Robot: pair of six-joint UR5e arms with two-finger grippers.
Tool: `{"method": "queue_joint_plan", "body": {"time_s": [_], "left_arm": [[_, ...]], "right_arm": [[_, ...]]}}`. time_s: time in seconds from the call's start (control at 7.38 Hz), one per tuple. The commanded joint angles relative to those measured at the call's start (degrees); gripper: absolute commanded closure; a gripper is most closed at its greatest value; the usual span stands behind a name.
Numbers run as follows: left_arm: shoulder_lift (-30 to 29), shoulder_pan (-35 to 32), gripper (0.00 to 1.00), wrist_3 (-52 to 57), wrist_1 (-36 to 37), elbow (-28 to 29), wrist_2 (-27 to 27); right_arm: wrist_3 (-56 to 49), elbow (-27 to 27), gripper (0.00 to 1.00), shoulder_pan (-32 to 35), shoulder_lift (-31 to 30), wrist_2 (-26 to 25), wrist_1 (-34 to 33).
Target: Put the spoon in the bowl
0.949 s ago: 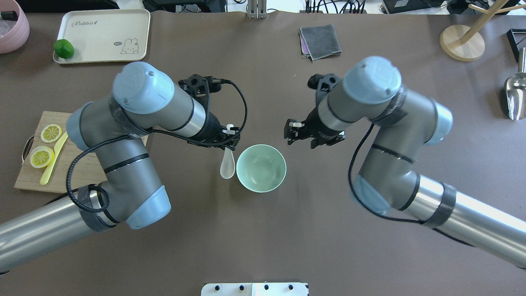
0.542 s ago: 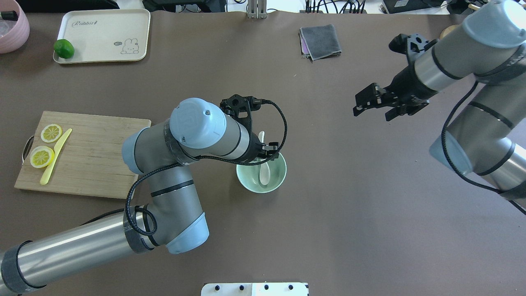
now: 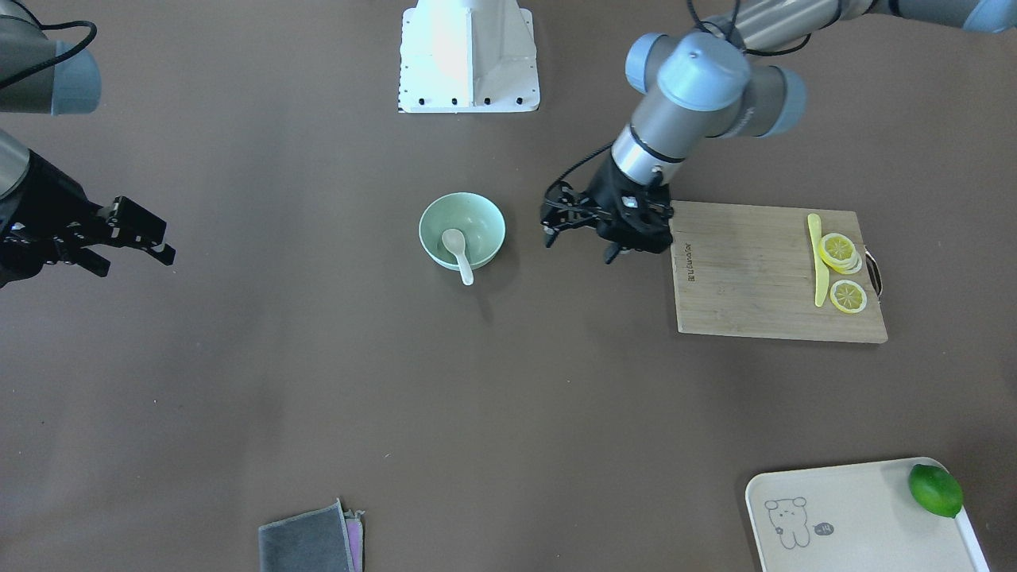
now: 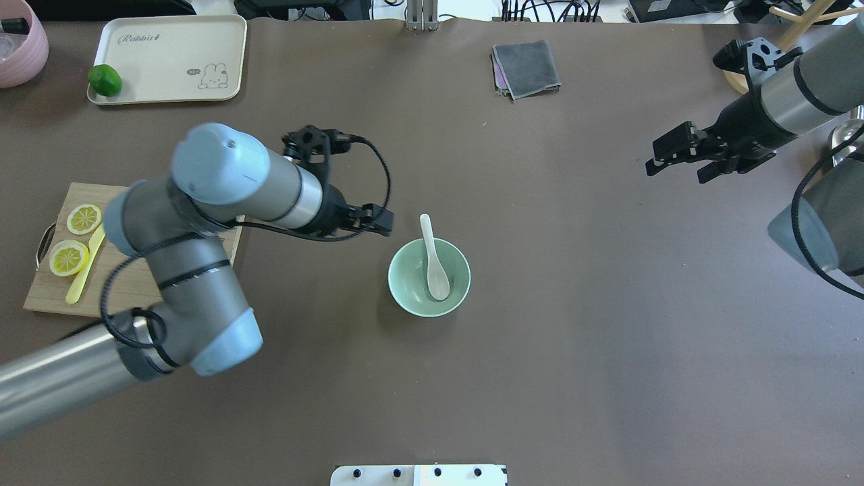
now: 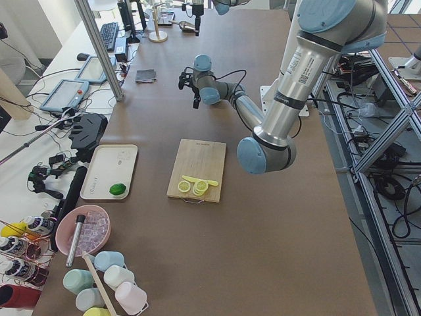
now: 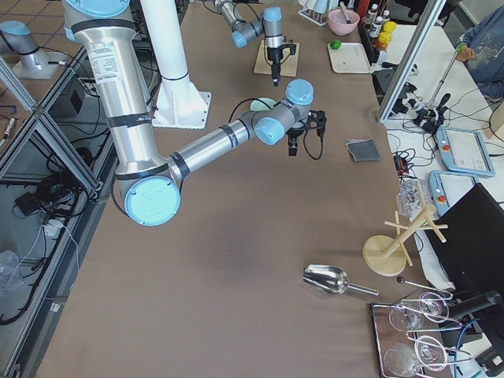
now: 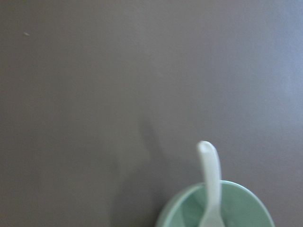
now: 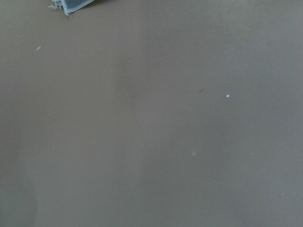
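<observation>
The white spoon lies in the mint-green bowl, scoop down inside and handle resting on the far rim and sticking out over it. Both also show in the front view, spoon and bowl, and at the bottom of the left wrist view, spoon and bowl. My left gripper is open and empty, a short way left of the bowl and apart from it; it shows in the front view too. My right gripper is open and empty, far to the right.
A wooden cutting board with lemon slices and a yellow strip lies at the left. A tray with a lime and a grey cloth lie at the back. A metal scoop is at the right edge.
My left gripper has let go of the spoon, which now rests in the bowl, and has drawn back to the left. My right arm has moved further right.
</observation>
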Motion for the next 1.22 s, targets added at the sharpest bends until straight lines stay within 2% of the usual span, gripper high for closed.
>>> {"method": "queue_joint_plan", "body": {"time_s": [0.0,0.14,0.27,0.41,0.54,0.68,0.81,1.08], "left_arm": [[6.5,-12.2,0.02,23.4,10.7,-1.4,-3.4],[8.6,-18.0,0.02,36.6,16.1,-1.4,-3.3],[11.5,-24.0,0.02,48.1,18.1,-1.0,-3.5],[13.8,-30.3,0.02,54.9,18.6,0.1,-4.3],[15.6,-36.2,0.02,60.1,18.6,2.1,-10.9],[16.8,-39.8,0.02,64.2,18.5,5.0,-16.2],[21.6,-39.8,0.02,64.1,17.9,5.4,-17.0],[23.9,-40.5,0.02,64.1,17.4,5.0,-18.2]], "right_arm": [[-16.5,-6.4,0.0,7.8,-2.9,-0.9,-0.1],[-25.6,-10.1,0.0,11.2,-3.4,-1.9,-0.3],[-33.4,-12.7,0.0,15.1,-3.5,-2.2,-1.8],[-41.1,-15.1,0.0,18.1,-3.4,-2.3,-4.1],[-47.1,-18.3,0.0,20.6,-3.1,-2.2,-4.6],[-50.0,-19.2,0.0,22.7,-3.5,-2.1,-4.8],[-50.1,-19.1,0.0,23.9,-4.1,-1.7,-4.8],[-49.9,-19.1,0.0,24.9,-4.3,-2.2,-4.7]]}}
